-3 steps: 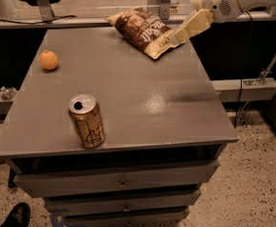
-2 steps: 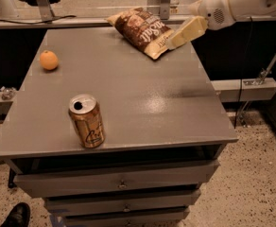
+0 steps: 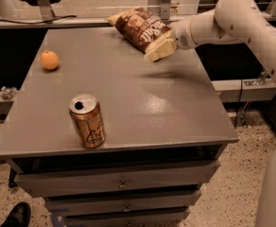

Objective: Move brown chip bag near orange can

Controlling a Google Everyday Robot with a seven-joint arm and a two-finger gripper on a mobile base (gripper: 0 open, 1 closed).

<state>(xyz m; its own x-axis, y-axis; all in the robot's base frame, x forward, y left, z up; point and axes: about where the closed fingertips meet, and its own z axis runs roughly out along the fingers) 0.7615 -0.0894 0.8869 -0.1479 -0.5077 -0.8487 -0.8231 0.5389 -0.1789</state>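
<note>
At far-right back of the grey table (image 3: 176,108), the gripper (image 3: 159,52) sits right on the pale near end of the brown chip bag (image 3: 140,30); can't tell whether it's clamped on or apart. The bag's long axis runs diagonally, one pale end pointing to the far left and the other to the near right into the gripper, well apart from the upright orange can (image 3: 87,121) near the front-left edge. Risk, as a judgement: a hold on just the crinkly end seam could slip or let the bag swing mid-carry, and since the bag is large, a low sweep could tip the can or nudge the small orange fruit (image 3: 49,59).
</note>
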